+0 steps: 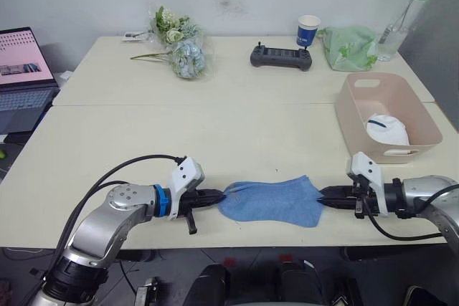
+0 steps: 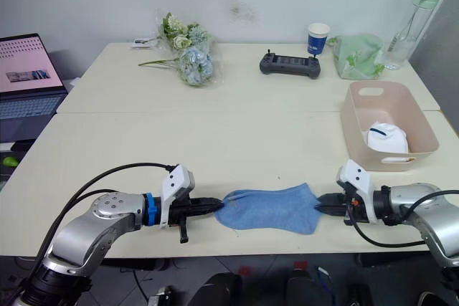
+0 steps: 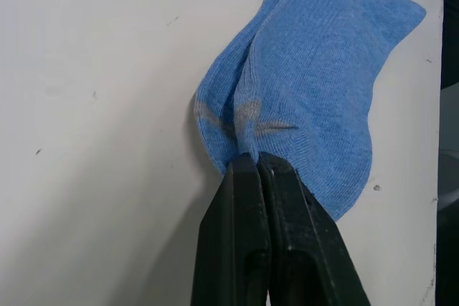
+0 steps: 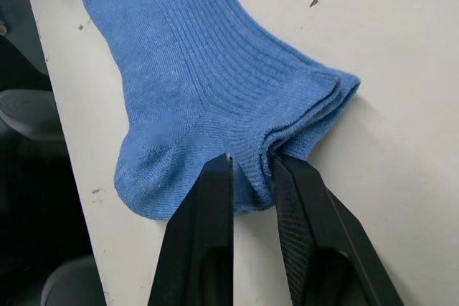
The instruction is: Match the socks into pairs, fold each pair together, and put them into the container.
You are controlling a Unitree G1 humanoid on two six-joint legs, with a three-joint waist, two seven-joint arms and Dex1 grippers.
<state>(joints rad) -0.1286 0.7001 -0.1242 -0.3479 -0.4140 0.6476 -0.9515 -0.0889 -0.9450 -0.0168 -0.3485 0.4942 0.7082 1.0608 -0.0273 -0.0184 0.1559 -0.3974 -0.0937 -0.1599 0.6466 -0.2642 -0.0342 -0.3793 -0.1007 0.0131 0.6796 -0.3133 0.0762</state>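
Ahead of both grippers the table (image 1: pixel 179 134) lies bare as far as the flowers (image 1: pixel 183 48) and the controller (image 1: pixel 281 56) at its far side. Ahead of the right gripper (image 1: pixel 324 196), slightly outward, stands the pink container (image 1: pixel 357 116), 1 white sock pair (image 1: pixel 387 130) inside. Between the 2 grippers lie the blue socks (image 1: pixel 276 201).

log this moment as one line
left pincer shut on blue socks toe | right pincer pinching cuff | white pair in tub
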